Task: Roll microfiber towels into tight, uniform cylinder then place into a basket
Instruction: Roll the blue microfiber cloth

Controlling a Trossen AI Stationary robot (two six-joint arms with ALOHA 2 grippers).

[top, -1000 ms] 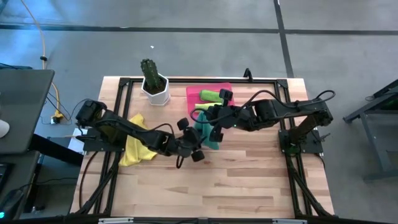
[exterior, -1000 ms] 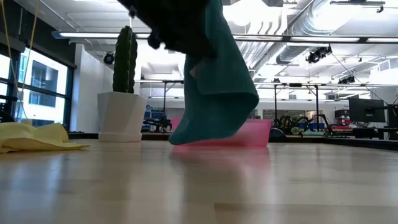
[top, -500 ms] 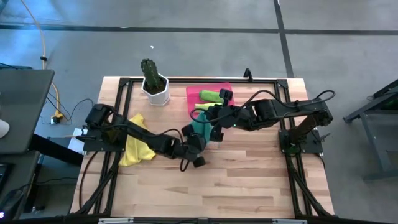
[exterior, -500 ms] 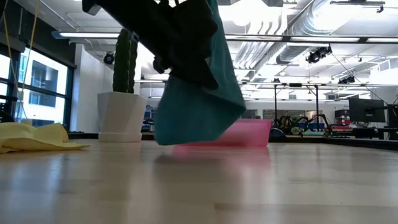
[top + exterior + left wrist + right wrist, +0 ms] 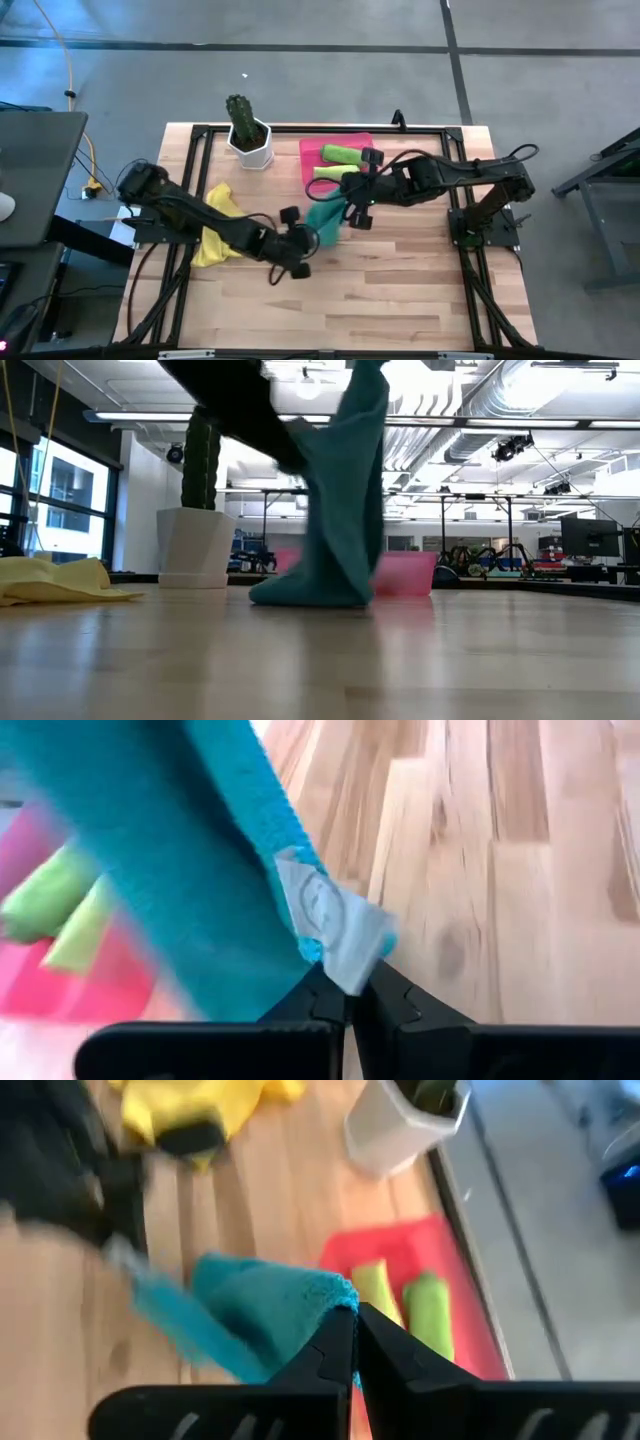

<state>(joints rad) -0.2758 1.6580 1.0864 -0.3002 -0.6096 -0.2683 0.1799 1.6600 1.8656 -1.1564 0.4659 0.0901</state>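
Note:
A teal towel [image 5: 325,216] is stretched between my two grippers near the table's middle, just in front of the pink basket [image 5: 311,154]. My right gripper [image 5: 354,1342] is shut on its upper end, and my left gripper [image 5: 351,1007] is shut on a lower corner. The towel's bottom fold [image 5: 305,596] rests on the table. Two rolled lime green towels [image 5: 338,154] lie in the basket. A yellow towel [image 5: 214,236] lies crumpled at the table's left. My left gripper pinches the teal towel's corner at the white label [image 5: 335,930] between its two fingers. They come slanting down from the table's left. The cloth runs up and away from them. My right gripper pinches a bunched upper corner [image 5: 325,1295] of the teal towel between its two fingers, slanting down from the table's right. The towel hangs below the fingers [image 5: 365,385] with its lower end on the table.
A white pot with a green cactus [image 5: 246,132] stands at the far left of the basket. Bare wood lies along the table's near side [image 5: 380,300]. A black frame runs round the table's edges.
My left gripper has shut and taken hold of the teal towel's lower corner. The towel, which hung clear below my right gripper, now touches the table with its lower end. My right gripper has tipped downward.

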